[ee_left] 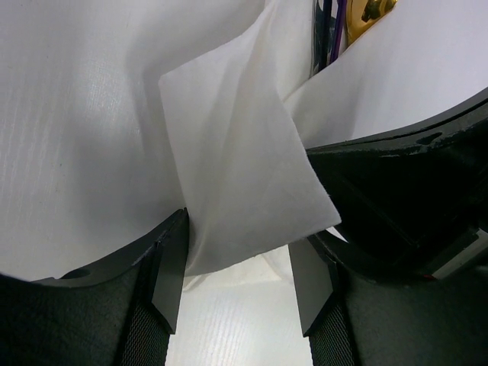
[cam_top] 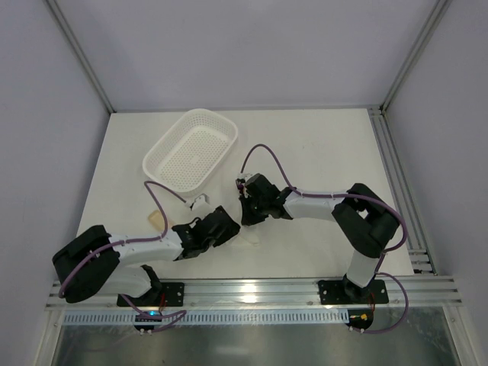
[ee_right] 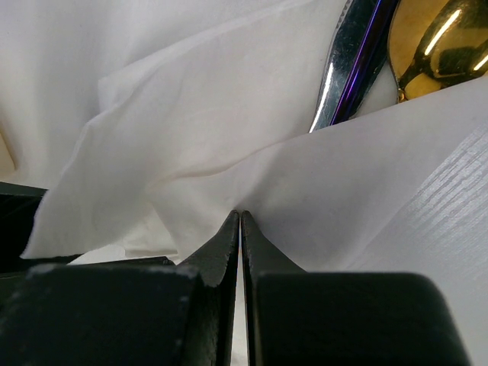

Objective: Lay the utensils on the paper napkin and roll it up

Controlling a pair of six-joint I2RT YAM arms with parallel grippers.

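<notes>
black fingers of the right gripper (ee_right: 241,217) fill the bottom of the right wrist view, pressed flat together w/ no gap, tips pinching a fold of the paper napkin (ee_right: 191,130); creases fan out from the pinch point. napkin is bunched and partly lifted, not flat. behind its raised edge, top right, the utensils poke out side by side: gold spoon (ee_right: 435,46) furthest right, silver spoon (ee_right: 335,72) to its left, and a thin dark purple fork (ee_right: 366,53) lying along the silver one, touching it. their lower ends are hidden by the napkin. in the left wrist view the left gripper (ee_left: 240,271) has its fingers apart, one each side of a hanging napkin flap; the flap's edge brushes the inner face of the finger on the left of that view, the other finger stands just clear of it, so no clamp. a bit of gold and purple shows at the top of that view past the fold. from the top cam both grippers meet near the table's (cam_top: 320,145) middle, front half, tips close together over the crumpled napkin. white perforated basket (cam_top: 191,149) sits further back and left, well apart. beige slab (cam_top: 156,221) lies by the left arm, partly hidden by it.
</notes>
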